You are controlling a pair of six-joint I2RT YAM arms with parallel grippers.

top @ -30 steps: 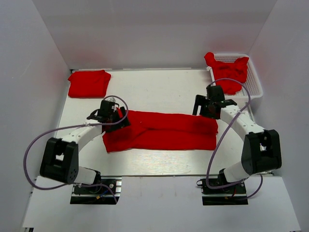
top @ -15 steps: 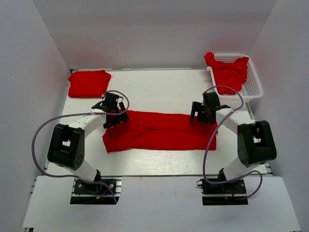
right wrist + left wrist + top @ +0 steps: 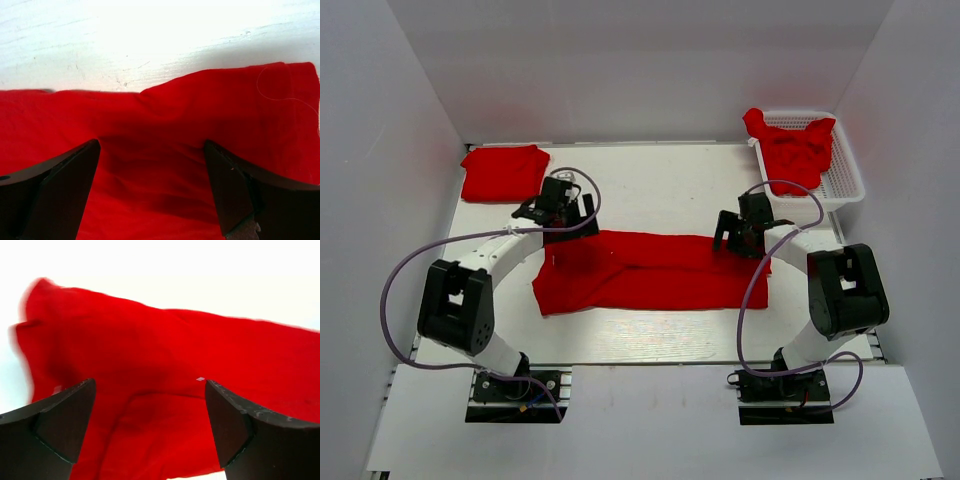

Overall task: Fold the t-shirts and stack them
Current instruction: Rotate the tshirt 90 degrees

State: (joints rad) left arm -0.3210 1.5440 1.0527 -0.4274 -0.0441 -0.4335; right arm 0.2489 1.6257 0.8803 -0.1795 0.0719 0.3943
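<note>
A red t-shirt (image 3: 655, 272) lies folded into a long band across the middle of the table. My left gripper (image 3: 560, 214) hovers open over its far left corner, and the left wrist view shows red cloth (image 3: 165, 390) under the spread fingers. Above the band's far right edge my right gripper (image 3: 745, 232) is open too, with the t-shirt (image 3: 165, 160) below its fingers. A folded red t-shirt (image 3: 504, 171) rests at the far left of the table. More crumpled red t-shirts (image 3: 792, 147) fill the basket.
A white mesh basket (image 3: 846, 176) sits at the far right corner. White walls close in the table on three sides. Purple cables loop from both arms.
My left gripper has moved away from me, from over the band to its far edge, and my right gripper has come down. The left arm swung furthest, up toward the far left corner. Both stayed open.
</note>
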